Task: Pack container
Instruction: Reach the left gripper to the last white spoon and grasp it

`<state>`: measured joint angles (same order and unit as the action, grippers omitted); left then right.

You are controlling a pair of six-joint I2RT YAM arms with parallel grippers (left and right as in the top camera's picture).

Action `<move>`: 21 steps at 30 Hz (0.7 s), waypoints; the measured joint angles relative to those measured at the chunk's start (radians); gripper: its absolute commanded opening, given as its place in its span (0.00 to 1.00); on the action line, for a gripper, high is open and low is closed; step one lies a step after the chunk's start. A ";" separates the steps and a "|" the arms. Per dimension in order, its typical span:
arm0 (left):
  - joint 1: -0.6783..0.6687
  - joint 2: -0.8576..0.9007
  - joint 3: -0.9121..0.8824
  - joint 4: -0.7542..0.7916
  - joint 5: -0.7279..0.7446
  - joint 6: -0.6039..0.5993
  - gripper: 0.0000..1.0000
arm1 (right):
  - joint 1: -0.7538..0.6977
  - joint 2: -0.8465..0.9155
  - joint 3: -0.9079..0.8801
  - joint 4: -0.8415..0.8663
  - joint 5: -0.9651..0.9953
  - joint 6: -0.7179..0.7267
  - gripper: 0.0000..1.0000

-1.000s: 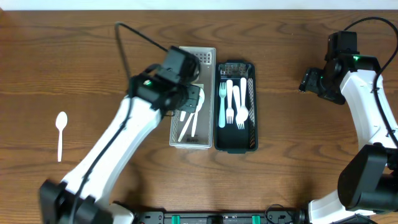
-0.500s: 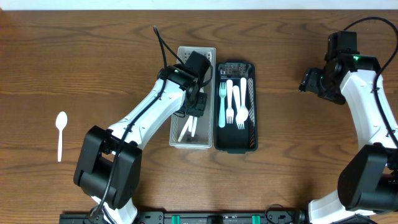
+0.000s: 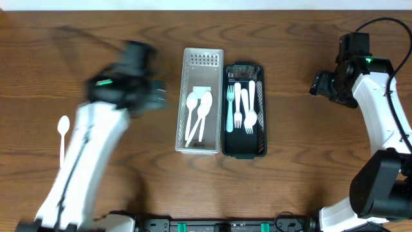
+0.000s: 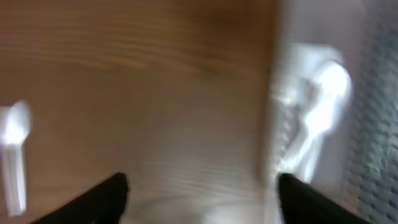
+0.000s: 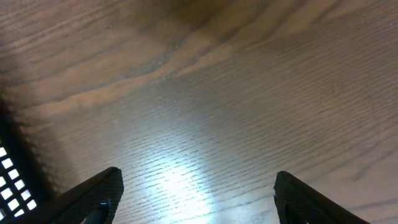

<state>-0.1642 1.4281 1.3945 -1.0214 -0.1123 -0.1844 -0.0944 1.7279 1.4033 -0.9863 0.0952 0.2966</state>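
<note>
A white mesh container holds three white spoons. Beside it on the right, a black container holds several white and pale blue forks. One more white spoon lies loose on the table at far left. My left gripper, motion-blurred, hangs over bare wood just left of the white container, open and empty. The left wrist view shows it open, with the loose spoon at left and the spoons in the container at right. My right gripper is open over bare table.
The right arm stands at the table's right side, its gripper well away from the containers. A corner of the black container's mesh shows at the left edge of the right wrist view.
My left gripper has opened, left a spoon in the white container, and swung left off the container over the table. The right arm has not moved.
</note>
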 measured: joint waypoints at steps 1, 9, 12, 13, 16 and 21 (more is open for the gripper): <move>0.059 -0.025 0.000 -0.003 -0.009 0.005 0.88 | 0.000 0.000 0.000 0.000 0.000 -0.002 0.82; 0.556 -0.043 0.002 0.008 0.006 0.085 0.92 | 0.000 0.000 0.000 0.000 0.000 -0.002 0.82; 0.683 0.016 -0.016 0.049 0.064 0.138 0.92 | 0.000 0.000 0.000 0.000 0.000 -0.003 0.82; 0.719 0.047 -0.027 0.062 0.081 0.158 0.92 | 0.000 0.000 0.000 0.000 0.000 -0.005 0.82; 0.788 0.142 -0.045 0.089 0.114 0.198 0.92 | 0.000 0.000 0.000 0.000 0.000 -0.009 0.82; 0.845 0.316 -0.055 0.134 0.163 0.286 0.92 | 0.000 0.000 0.000 0.000 0.000 -0.013 0.82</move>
<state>0.6811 1.7443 1.3399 -0.8871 0.0505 0.1013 -0.0944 1.7279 1.4033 -0.9859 0.0956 0.2832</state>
